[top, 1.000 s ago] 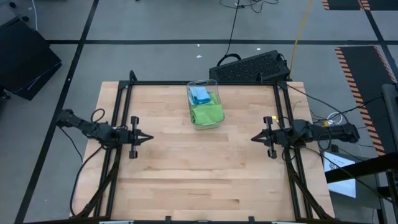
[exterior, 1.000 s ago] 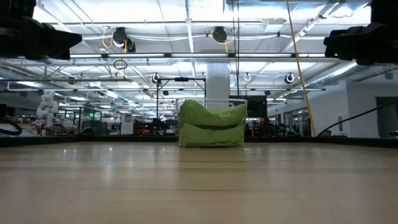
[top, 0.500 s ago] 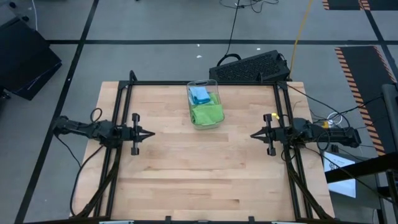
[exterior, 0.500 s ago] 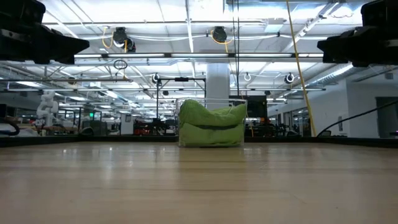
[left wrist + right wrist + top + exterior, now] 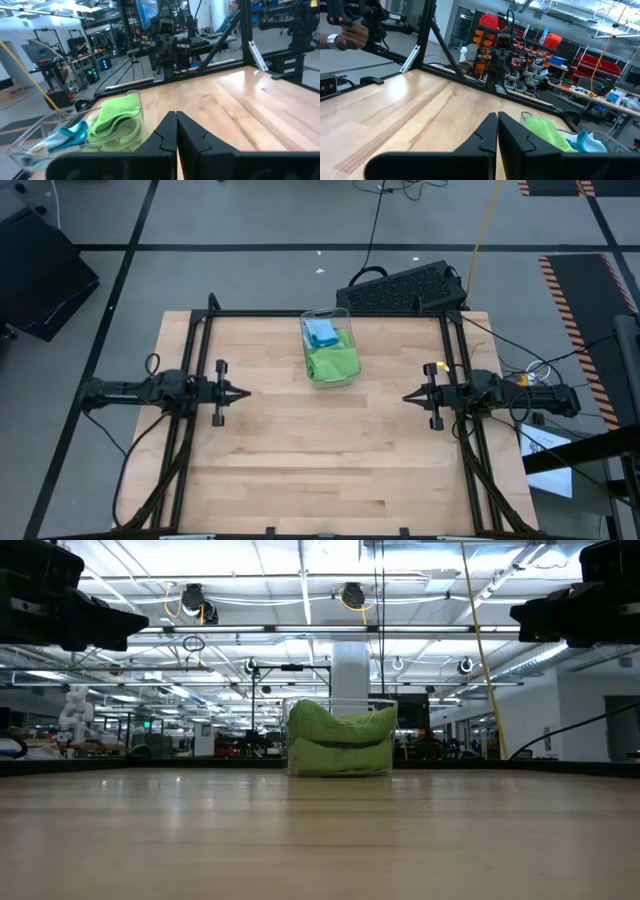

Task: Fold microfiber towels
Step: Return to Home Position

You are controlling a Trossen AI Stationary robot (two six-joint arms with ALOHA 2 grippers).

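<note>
High view: clear bin (image 5: pixel 325 311) at upper centre of table (image 5: pixel 300 460), blue towel (image 5: pixel 321 333) at its top end, green towels (image 5: pixel 333 363) below. Low view shows only green, blue hidden. Right wrist view alone catches person's hand (image 5: pixel 347 35), upper left. Count: one bin, one blue towel, green layers uncountable. Two arms: left gripper (image 5: pixel 243 393) mid-left, right gripper (image 5: pixel 407 398) mid-right, fingers pressed together on both.

- Clear bin (image 5: pixel 326 311), middle of the far edge of the table (image 5: pixel 320 450): the green towel (image 5: pixel 333 363) and blue towel (image 5: pixel 321 332) cover whatever lies beneath; the towel count cannot be told.
- Low view: the green towel hides the blue one.
- Low view: left arm (image 5: pixel 60 605) and right arm (image 5: pixel 590 605) are cut off by the picture's edges.
- Right wrist view: a person's hand (image 5: pixel 345 34) is cut off at the wrist; the dark item it grips cannot be identified.
</note>
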